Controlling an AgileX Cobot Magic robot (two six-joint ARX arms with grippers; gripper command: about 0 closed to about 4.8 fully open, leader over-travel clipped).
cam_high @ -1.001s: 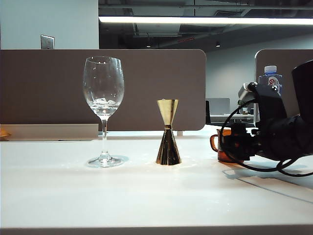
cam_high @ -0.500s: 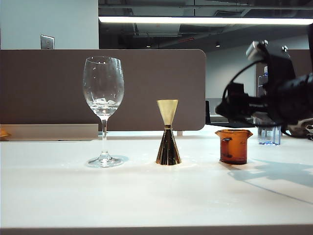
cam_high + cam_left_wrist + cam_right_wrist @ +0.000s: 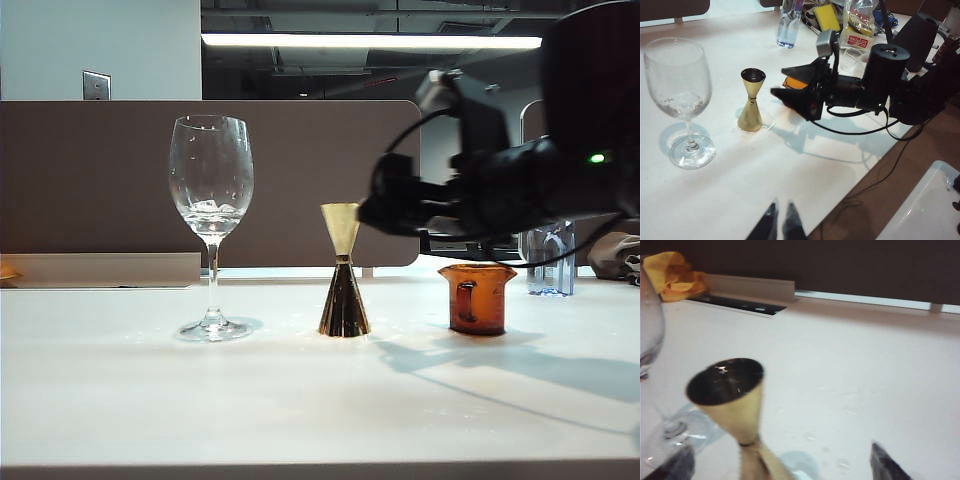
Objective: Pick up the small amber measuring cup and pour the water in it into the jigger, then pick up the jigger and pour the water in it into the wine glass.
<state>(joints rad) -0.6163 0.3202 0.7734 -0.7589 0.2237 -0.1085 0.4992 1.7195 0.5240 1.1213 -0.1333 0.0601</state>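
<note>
Glass (image 3: 211,205) first, on my far left in the exterior view: it stands upright on the white counter (image 3: 300,400) with a little water (image 3: 211,214) low in its bowl and drops clinging to the wall. From the left wrist view I see the left tool (image 3: 781,220) held high above the counter, well apart from everything; its two dark fingertips (image 3: 771,214) sit close together with only a narrow gap, and nothing is between them. Next along stands the jigger (image 3: 344,272), upright, small cone up, near the glass but not touching it. The right wrist view looks down into its dark mouth, and I cannot tell whether there is liquid inside. The right tool (image 3: 368,212) hangs in the air just right of the jigger's top cone, at about that height, touching nothing. Its fingers (image 3: 884,464) are spread wide, one either side of the jigger in the wrist view, and it carries nothing. Right again, the amber cup (image 3: 477,297) sits upright on the counter below the right arm, clear of the tool. A plastic bottle (image 3: 551,258) stands behind it, farther right.
</note>
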